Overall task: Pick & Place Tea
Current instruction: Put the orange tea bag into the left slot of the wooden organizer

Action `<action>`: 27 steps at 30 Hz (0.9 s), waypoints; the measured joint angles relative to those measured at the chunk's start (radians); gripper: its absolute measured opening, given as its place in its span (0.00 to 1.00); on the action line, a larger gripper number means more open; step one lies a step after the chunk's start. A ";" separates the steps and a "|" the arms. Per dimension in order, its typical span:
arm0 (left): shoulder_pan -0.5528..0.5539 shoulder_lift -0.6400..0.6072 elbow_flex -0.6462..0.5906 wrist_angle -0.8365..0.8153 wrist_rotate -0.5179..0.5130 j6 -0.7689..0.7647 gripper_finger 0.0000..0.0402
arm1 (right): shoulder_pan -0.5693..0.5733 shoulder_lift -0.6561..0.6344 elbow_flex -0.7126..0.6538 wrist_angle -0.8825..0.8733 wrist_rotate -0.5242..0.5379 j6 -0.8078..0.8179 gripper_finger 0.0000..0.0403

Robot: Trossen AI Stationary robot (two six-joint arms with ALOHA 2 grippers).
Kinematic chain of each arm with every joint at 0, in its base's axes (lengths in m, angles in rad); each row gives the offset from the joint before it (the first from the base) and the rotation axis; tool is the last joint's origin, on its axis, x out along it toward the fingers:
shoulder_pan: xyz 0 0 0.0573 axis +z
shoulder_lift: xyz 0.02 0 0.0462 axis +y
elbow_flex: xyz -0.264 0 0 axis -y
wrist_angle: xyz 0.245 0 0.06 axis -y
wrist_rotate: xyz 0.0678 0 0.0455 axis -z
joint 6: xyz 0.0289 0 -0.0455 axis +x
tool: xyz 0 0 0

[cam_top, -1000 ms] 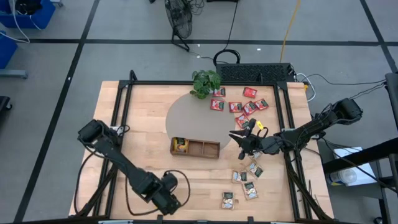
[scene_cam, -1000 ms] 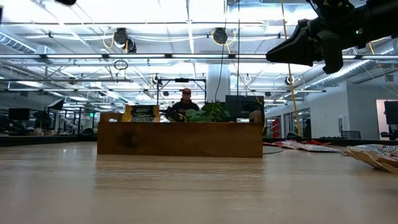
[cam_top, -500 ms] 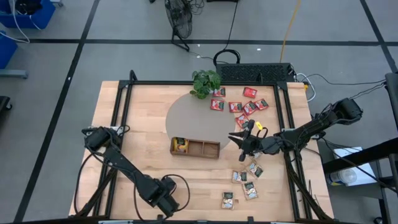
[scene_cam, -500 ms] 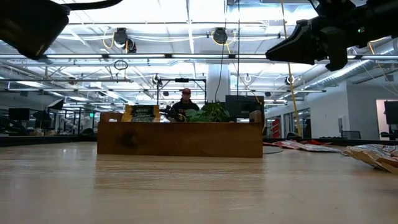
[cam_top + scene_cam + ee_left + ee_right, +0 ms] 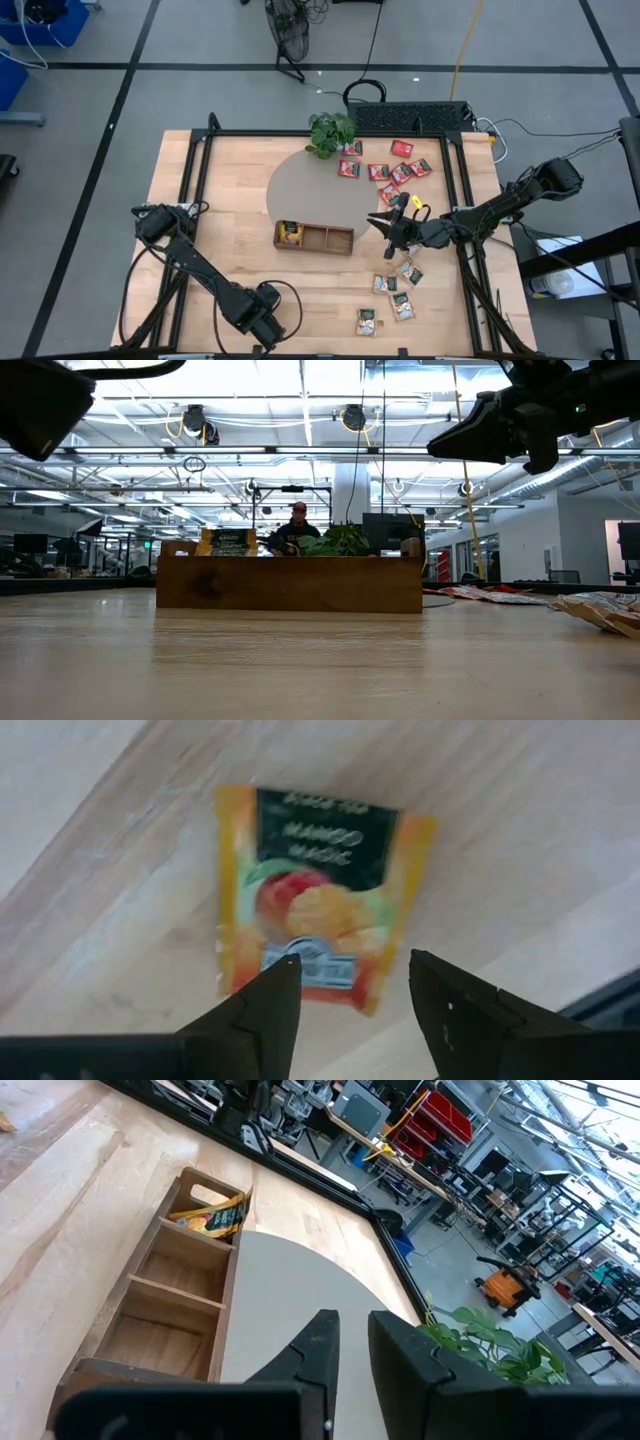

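An orange-yellow tea packet (image 5: 320, 890) lies flat on the wood near the table's near edge. My left gripper (image 5: 350, 970) (image 5: 262, 322) hangs over it, pointing down and open, one finger above each side of the packet's lower edge; I cannot tell whether they touch it. In the high view the gripper hides this packet. The wooden tray (image 5: 314, 238) holds another orange-yellow packet (image 5: 289, 234) in its left compartment. My right gripper (image 5: 380, 220) waits level just right of the tray, its fingers (image 5: 320, 1345) a narrow gap apart with nothing between.
Red tea packets (image 5: 385, 170) lie scattered at the far right and pale ones (image 5: 395, 290) at the near right. A potted plant (image 5: 330, 133) stands at the far edge, on a round grey mat (image 5: 310, 190). A person (image 5: 297, 525) shows behind the tray in the low view.
My left gripper has sunk toward the table by the near edge and tipped to point more steeply down; in the low view it has come into the picture at the upper left. My right arm has kept still.
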 joint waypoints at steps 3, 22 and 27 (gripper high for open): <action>0.000 0.000 0.000 0.007 0.000 -0.003 0.46 | 0.000 0.000 0.000 0.000 0.000 -0.004 0.11; 0.007 0.097 0.005 0.051 0.020 0.006 0.46 | 0.000 0.000 0.000 -0.019 0.000 0.002 0.11; 0.007 0.098 0.004 0.054 0.025 0.000 0.31 | 0.000 0.000 0.000 -0.023 0.000 0.013 0.11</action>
